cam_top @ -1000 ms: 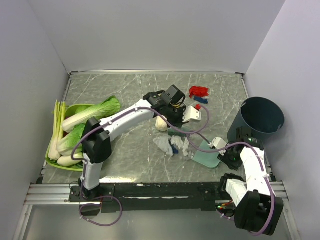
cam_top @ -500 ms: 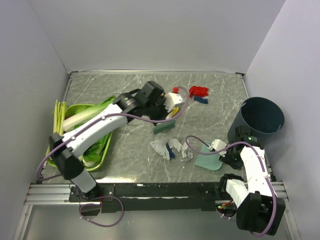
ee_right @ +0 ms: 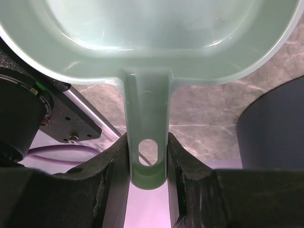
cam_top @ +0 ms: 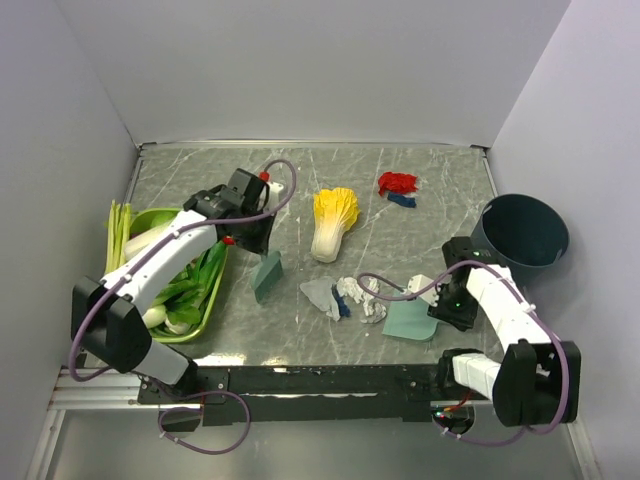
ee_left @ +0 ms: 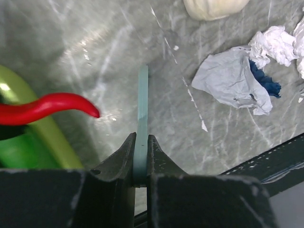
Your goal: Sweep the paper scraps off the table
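The table [cam_top: 440, 215] is a flat grey-green marble top with white veins. Crumpled white paper scraps [cam_top: 352, 291], one dark blue among them, cluster at 5 o'clock from its centre. A red wad [cam_top: 398, 182] and a blue bit [cam_top: 402, 200] lie at 2 o'clock.

In the top view the left arm [cam_top: 150, 265] rises from its base at the lower left, folds at an elbow near the left edge, then stretches up and right across the left half of the frame. Its wrist bends downward at centre-left, so the left gripper [cam_top: 262, 250] points toward the bottom of the frame. Its own camera shows both jaws pressed flat against a thin teal blade [ee_left: 141, 109]. The right arm [cam_top: 500, 300] stands at the lower right, folded tight, its forearm reaching up and the wrist turned back leftward. The right gripper [ee_right: 148, 156] has its fingers closed around a pale green handle [ee_right: 147, 109].
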{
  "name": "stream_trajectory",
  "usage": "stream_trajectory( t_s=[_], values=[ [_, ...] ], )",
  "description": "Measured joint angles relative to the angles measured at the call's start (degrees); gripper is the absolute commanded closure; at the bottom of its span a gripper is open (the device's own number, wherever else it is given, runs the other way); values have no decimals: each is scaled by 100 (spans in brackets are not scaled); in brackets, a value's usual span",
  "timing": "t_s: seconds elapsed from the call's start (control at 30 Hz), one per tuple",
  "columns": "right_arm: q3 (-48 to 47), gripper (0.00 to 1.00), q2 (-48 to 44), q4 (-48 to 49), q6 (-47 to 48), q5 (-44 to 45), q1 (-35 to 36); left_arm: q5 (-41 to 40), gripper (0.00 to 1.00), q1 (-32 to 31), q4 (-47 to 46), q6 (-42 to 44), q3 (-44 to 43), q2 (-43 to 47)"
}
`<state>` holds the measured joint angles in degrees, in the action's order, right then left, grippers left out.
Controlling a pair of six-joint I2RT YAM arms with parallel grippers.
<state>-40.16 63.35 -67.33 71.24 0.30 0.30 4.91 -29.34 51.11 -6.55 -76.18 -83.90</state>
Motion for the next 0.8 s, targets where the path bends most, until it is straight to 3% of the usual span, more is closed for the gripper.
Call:
stream_trajectory(
  t_s=[0.33, 0.67, 0.8],
  values=[
    [-339, 100, 708, 11, -804, 238, 874, 348, 99, -190, -562, -802, 118, -560],
    [-621, 100, 1252, 52, -1685, 181, 1961, 789, 99, -1388, -981, -1137, -483, -1246],
    [-793, 100, 1344, 61, -2000, -9, 2168, 1239, 99, -1593, -1082, -1132, -866, -1565]
  ],
)
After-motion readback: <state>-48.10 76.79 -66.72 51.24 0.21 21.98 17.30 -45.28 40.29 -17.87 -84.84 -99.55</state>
